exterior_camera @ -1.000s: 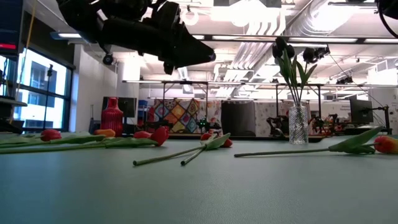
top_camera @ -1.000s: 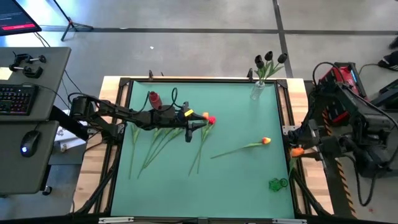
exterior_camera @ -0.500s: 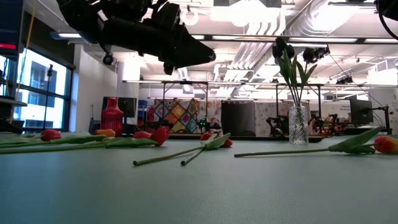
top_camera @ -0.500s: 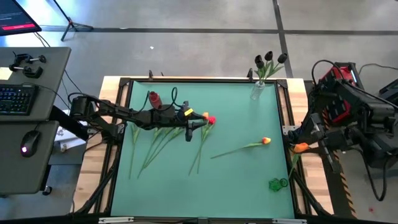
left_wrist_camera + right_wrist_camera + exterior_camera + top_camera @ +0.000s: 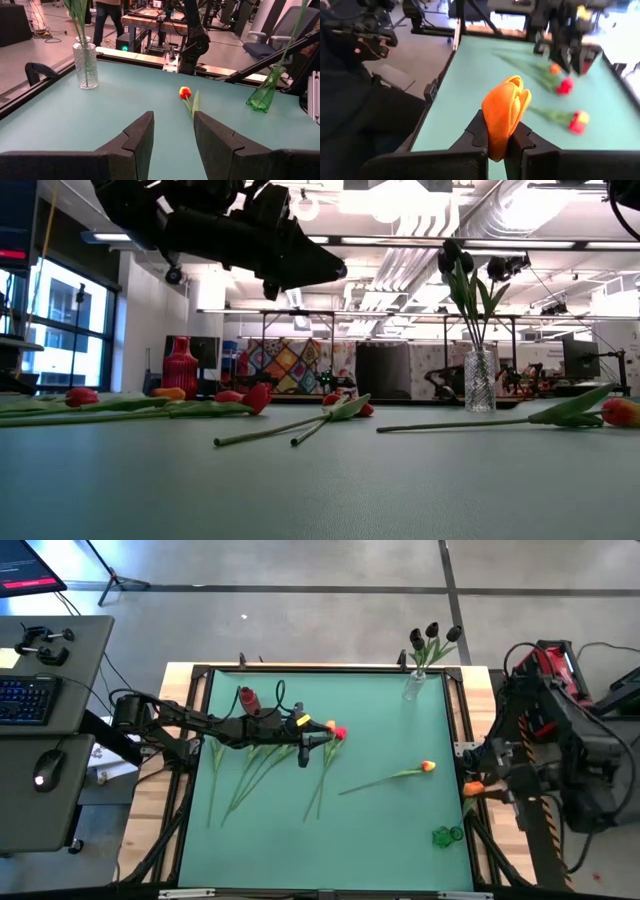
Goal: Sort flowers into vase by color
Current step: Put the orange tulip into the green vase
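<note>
Step in hand, as I read it: putting one orange flower into a vase.

Right gripper (image 5: 501,142) sits off the right edge of the table, about level with the near half of the mat. Its fingers are pressed together on an orange tulip (image 5: 506,120), pinching it at the base of the head; in the high view the head shows as an orange spot (image 5: 473,786) beside the table frame, with the stem trailing toward the near edge.

Left gripper (image 5: 172,137) hovers above the left-centre of the green mat (image 5: 380,830), over the loose flowers. Its fingers stand part way apart with nothing between them.

Task things:
- Clear glass vase (image 5: 415,686) at the far right corner, holding three near-black tulips (image 5: 432,634).
- Green glass vase (image 5: 447,835) at the near right of the mat, the held orange tulip's stem standing in its neck.
- Red vase (image 5: 246,699) at the far left of the mat.
- One orange-and-red tulip (image 5: 427,767) lying alone right of centre, stem pointing left and nearward.
- A bunch of red and orange tulips (image 5: 335,732) lying under the left arm, stems fanning nearward.

Judgement: sorting is early; only the dark flowers are placed. The next move calls for opening the right gripper and backing it off, the stem being already in the green vase's narrow neck. Held this close to the head, the long stem may swing and miss the opening.
</note>
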`<action>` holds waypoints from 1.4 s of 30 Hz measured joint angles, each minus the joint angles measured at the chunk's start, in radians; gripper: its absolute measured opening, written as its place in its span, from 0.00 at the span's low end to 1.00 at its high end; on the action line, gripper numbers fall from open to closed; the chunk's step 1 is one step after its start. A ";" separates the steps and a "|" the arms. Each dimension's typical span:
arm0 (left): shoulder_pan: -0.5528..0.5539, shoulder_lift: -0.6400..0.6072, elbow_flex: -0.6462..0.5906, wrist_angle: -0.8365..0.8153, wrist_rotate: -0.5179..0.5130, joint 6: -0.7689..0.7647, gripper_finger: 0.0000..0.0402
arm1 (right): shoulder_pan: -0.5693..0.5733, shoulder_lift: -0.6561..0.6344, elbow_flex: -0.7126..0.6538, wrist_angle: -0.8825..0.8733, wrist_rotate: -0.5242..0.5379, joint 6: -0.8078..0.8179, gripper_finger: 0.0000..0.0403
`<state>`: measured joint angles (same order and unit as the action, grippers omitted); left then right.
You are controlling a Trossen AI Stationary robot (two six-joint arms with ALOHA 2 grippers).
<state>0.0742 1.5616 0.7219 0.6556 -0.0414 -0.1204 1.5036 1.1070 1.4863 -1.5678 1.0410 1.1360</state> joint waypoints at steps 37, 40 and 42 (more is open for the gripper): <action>-0.174 0.115 0.000 0.119 -0.065 -0.050 0.31 | -0.035 -0.001 0.223 0.342 0.391 -0.411 0.40; -0.225 0.171 0.000 0.222 -0.104 -0.082 0.31 | -0.061 0.004 0.216 0.414 0.523 -0.598 0.40; -0.257 0.213 0.014 0.288 -0.143 -0.092 0.31 | -0.092 0.006 0.214 0.411 0.526 -0.638 0.40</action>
<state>-0.1824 1.7741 0.7358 0.9435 -0.1841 -0.2125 1.4118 1.1132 1.7000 -1.1570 1.5668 0.4984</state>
